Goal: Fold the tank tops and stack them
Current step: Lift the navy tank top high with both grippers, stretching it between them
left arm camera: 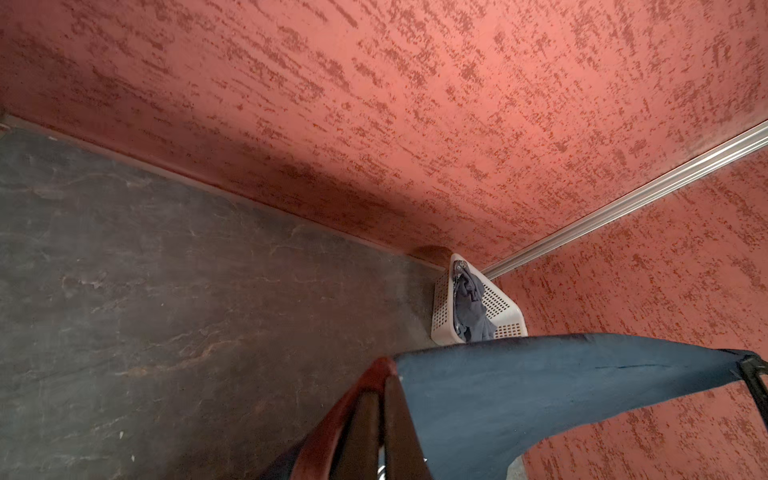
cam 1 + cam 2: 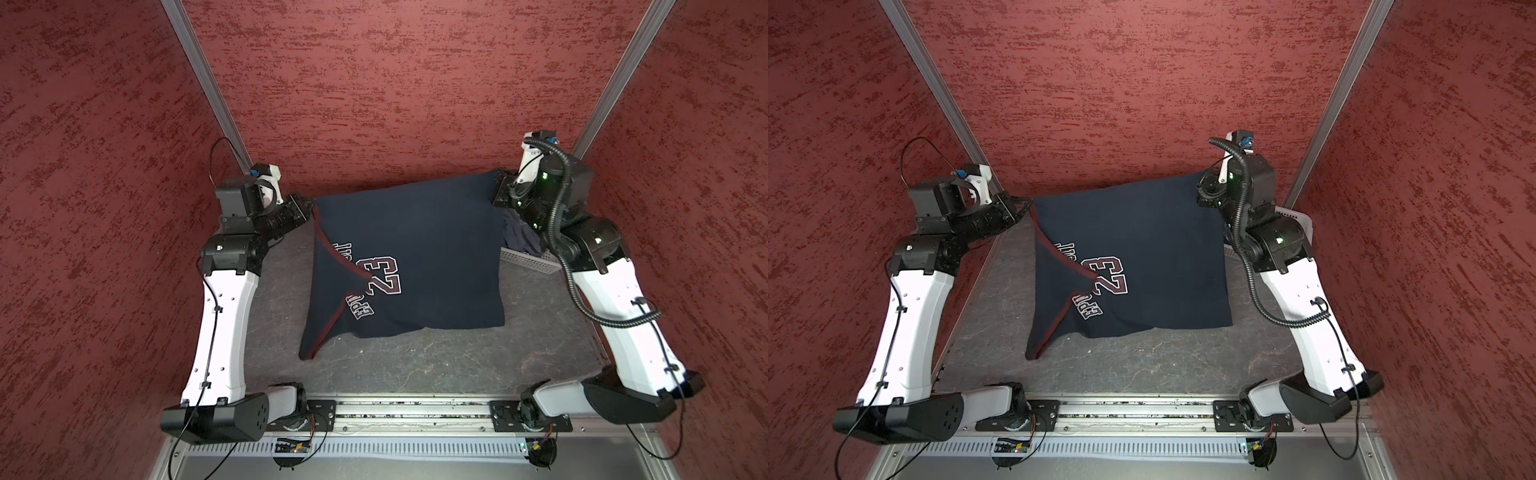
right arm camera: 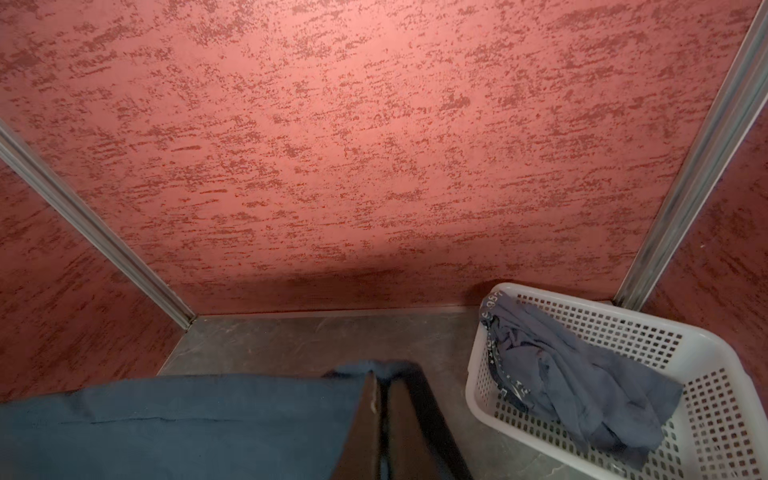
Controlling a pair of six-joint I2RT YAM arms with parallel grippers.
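- left gripper (image 2: 308, 204) and right gripper (image 2: 500, 188) each pinch a far corner of the navy tank top (image 2: 415, 249), stretched between them over the table (image 2: 415, 365).
- soft, light, limp cloth; it likely sags, so corners and hems are the best holds.
- grey tank top (image 3: 582, 374) lies crumpled in the basket (image 3: 471, 395).

Laboratory robot cell, red textured wall panels (image 2: 395, 83) on three sides, aluminium frame posts (image 2: 199, 70), left arm (image 2: 224, 324) and right arm (image 2: 623, 316) mounted on a metal rail (image 2: 411, 411), grey tabletop (image 2: 415, 361).
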